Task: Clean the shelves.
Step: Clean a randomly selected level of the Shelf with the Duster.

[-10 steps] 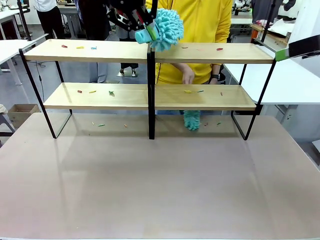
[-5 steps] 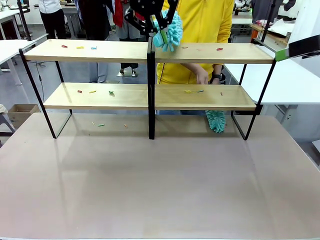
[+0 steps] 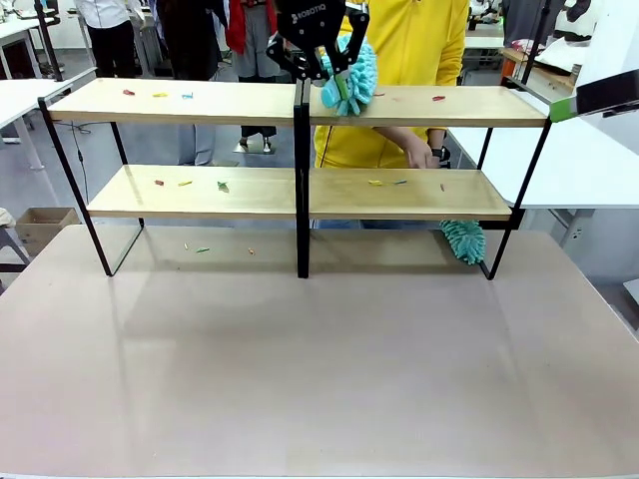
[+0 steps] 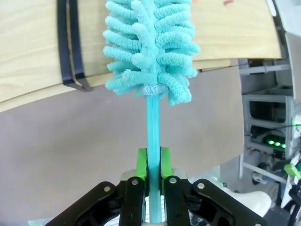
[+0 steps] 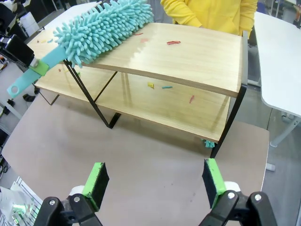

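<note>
The shelves point(image 3: 180, 102) stand across the far half of the table, two light-wood boards on a black frame. My left gripper point(image 3: 334, 52) is shut on the handle of a teal duster point(image 3: 351, 82). The duster's fluffy head rests on the top board just right of the central upright. In the left wrist view the green pads point(image 4: 142, 162) clamp the handle below the duster head point(image 4: 148, 47). My right gripper point(image 5: 154, 181) is open with nothing between its fingers, above the tabletop in front of the shelves point(image 5: 197, 52); the duster point(image 5: 103, 30) shows at the upper left.
A person in yellow point(image 3: 419, 40) stands behind the shelves and holds a second teal duster point(image 3: 462, 239) under the lower board's right end. Small coloured scraps point(image 3: 160, 95) lie on both boards and on the tabletop point(image 3: 319, 359) beneath. White tables flank the scene.
My left gripper carried the duster right and down onto the top board past the upright. The person's duster swept to the right under the lower board.
</note>
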Controlling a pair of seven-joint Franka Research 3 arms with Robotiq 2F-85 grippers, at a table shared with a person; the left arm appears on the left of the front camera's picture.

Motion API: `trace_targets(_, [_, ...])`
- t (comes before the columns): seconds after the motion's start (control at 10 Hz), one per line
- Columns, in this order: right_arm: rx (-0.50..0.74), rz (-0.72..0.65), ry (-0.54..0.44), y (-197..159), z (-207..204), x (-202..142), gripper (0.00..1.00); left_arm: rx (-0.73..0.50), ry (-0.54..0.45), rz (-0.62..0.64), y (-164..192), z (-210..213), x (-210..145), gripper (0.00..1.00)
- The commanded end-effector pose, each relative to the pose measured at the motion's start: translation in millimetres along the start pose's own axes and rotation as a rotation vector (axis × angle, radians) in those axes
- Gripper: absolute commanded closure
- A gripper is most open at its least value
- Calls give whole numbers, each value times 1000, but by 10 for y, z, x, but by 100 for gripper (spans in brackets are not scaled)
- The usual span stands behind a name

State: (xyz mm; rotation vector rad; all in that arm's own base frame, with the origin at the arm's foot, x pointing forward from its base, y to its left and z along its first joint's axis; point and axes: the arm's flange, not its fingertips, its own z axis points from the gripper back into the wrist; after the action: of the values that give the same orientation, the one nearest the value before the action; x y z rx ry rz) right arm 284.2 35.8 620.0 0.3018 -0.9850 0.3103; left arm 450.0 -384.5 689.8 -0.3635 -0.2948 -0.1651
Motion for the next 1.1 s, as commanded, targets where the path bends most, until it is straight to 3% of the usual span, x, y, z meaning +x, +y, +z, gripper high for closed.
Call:
trace_targets(0.0, [3,-2,-1,-7,2,1,0,-79,31,-78,-33,-22,39,87])
trace_targets(0.6, [3,-2,-1,-7,2,1,0,-236,126,-298,-314,-206,95,87])
trace_targets(0.8, [3,-2,-1,-7,2,1,0,-306,226,-391,-265,-113,76,87])
trace_targets(1.0, [3,-2,-1,-7,2,1,0,-469,391,-531,-74,178,-14,87])
